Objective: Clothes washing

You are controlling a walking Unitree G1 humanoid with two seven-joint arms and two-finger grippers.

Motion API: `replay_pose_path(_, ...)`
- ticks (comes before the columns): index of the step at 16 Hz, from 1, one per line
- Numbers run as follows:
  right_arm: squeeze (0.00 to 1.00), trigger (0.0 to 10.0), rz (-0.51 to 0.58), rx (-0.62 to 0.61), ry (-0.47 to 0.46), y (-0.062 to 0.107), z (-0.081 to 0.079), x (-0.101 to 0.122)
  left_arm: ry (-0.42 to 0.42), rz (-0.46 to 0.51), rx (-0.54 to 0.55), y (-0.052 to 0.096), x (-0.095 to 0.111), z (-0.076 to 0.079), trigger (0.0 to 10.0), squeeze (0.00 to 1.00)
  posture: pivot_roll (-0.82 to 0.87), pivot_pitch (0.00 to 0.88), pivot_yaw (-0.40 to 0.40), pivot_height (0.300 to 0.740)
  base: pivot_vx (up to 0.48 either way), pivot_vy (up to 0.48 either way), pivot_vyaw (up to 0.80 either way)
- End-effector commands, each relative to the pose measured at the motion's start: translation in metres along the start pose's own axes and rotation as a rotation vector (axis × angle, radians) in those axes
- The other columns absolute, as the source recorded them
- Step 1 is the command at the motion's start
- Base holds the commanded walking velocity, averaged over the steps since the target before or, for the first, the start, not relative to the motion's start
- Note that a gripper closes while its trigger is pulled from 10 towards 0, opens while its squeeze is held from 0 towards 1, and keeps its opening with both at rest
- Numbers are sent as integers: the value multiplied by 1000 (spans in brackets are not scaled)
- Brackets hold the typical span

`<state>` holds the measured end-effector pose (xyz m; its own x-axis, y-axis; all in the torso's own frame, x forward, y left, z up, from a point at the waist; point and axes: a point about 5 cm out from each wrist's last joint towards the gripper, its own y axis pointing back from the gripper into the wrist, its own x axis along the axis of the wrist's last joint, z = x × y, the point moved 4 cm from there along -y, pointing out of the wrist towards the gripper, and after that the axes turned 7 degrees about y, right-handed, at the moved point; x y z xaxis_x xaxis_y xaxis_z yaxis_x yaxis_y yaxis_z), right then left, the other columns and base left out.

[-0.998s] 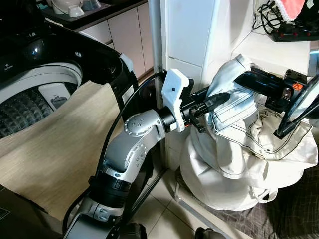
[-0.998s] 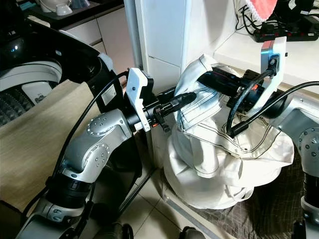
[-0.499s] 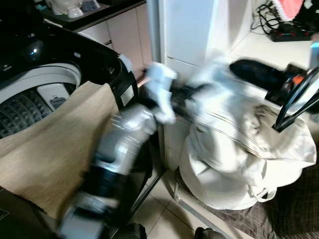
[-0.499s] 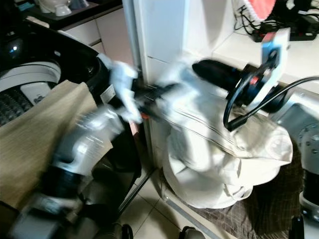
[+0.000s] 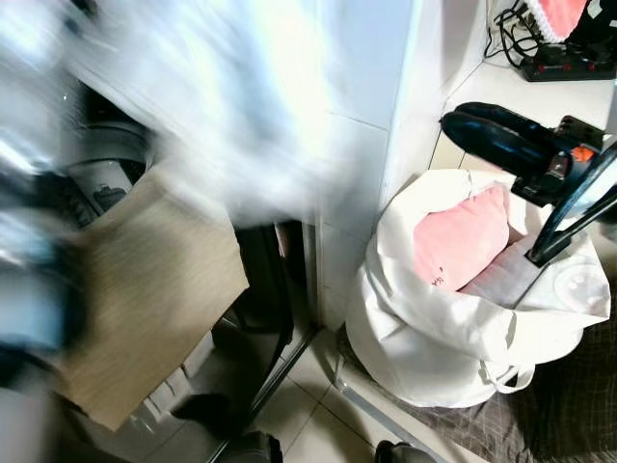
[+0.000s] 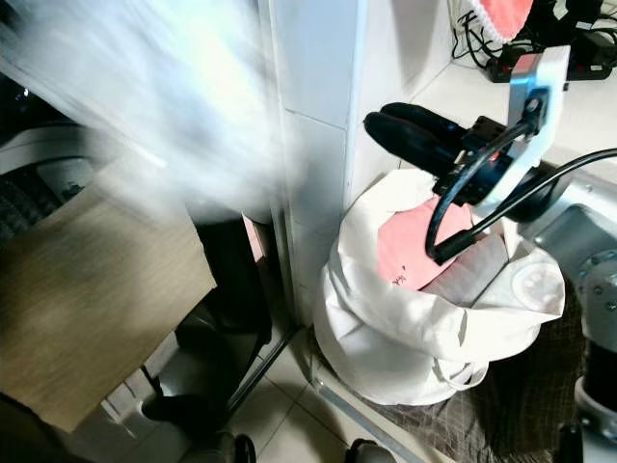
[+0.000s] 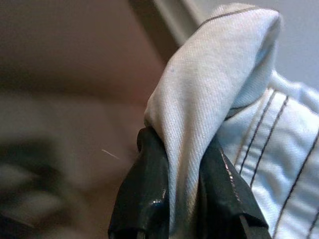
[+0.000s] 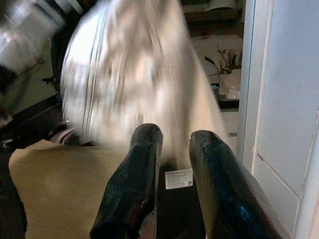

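Landmark: white laundry bag (image 5: 453, 338), standing on a dark brown cloth against the tiled pillar (image 5: 371, 183).

Left gripper (image 7: 182, 199): its two black fingers (image 7: 144, 189) are clamped on a fold of pale blue garment (image 7: 219, 99) with dark stitching lines (seen from the left wrist). In the head views this garment is a heavily blurred pale mass (image 5: 193, 106), up and well to the left of the bag, above the washing machine (image 5: 106, 183), whose details are blurred. A beige cloth (image 5: 145, 299) hangs over the machine's front.

Right gripper (image 5: 482, 130): it hovers just above the bag's mouth, touching nothing; the fingers stand apart with a narrow gap, nothing between them.

Inside the bag: a pink item (image 5: 463, 236) lies at the top, beside a pale checked fabric (image 5: 501, 285).

Behind the bag, on the ledge: a power strip with cables (image 5: 564, 58).
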<state>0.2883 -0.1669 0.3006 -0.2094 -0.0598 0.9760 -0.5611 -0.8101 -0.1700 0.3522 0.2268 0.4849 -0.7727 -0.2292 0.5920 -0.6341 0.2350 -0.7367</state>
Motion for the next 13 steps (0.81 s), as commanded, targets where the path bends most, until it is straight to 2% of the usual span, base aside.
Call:
replay_pose_path(1, 0, 10000, 16, 25, 15, -3, -7, 3, -140, 52, 22, -5, 15, -8, 0, 0, -75, 5, 83, 740, 0, 0, 0)
replay_pose_path(2, 0, 10000, 6, 39, 15, -6, -11, 0, -216, -4, 17, -4, 5, -10, 0, 0, -75, 1, 85, 740, 0, 0, 0)
replay_pose_path(3, 0, 10000, -17, 72, 12, -10, -20, -7, -323, -135, 10, 0, -20, -15, 0, 0, -77, 2, 86, 740, 0, 0, 0)
replay_pose_path(5, 0, 10000, -71, 133, 7, -13, -36, -19, -443, -373, 34, 19, -66, -31, 0, 0, -84, 0, 90, 740, 0, 0, 0)
replay_pose_path(6, 0, 10000, -98, 169, 2, -16, -49, -27, -482, -590, 70, 48, -108, -47, 0, 0, -86, 0, 92, 740, 0, 0, 0)
replay_pose_path(7, 0, 10000, -108, 183, -6, -18, -56, -30, -486, -760, 79, 78, -140, -54, 2000, 0, -84, 0, 88, 740, 0, 0, 0)
replay_pose_path(8, 0, 10000, -116, 191, -14, -20, -60, -34, -434, -925, 26, 111, -174, -46, 10000, 0, -85, 0, 87, 740, 0, 0, 0)
replay_pose_path(9, 0, 10000, -131, 198, -12, -22, -63, -38, -417, -1053, -6, 138, -195, -42, 10000, 0, -89, 0, 87, 740, 0, 0, 0)
replay_pose_path(10, 0, 10000, -145, 211, -12, -23, -66, -40, -363, -1107, 50, 153, -202, -47, 10000, 831, -92, 0, 86, 740, 0, 0, 0)
replay_pose_path(11, 0, 10000, -153, 224, -14, -23, -69, -42, -359, -1154, 59, 162, -204, -52, 10000, 1000, -92, 0, 86, 740, 0, 0, 0)
replay_pose_path(13, 0, 10000, -174, 239, -13, -24, -72, -46, -361, -1189, 79, 169, -202, -63, 10000, 1000, -85, 1, 78, 740, 0, 0, 0)
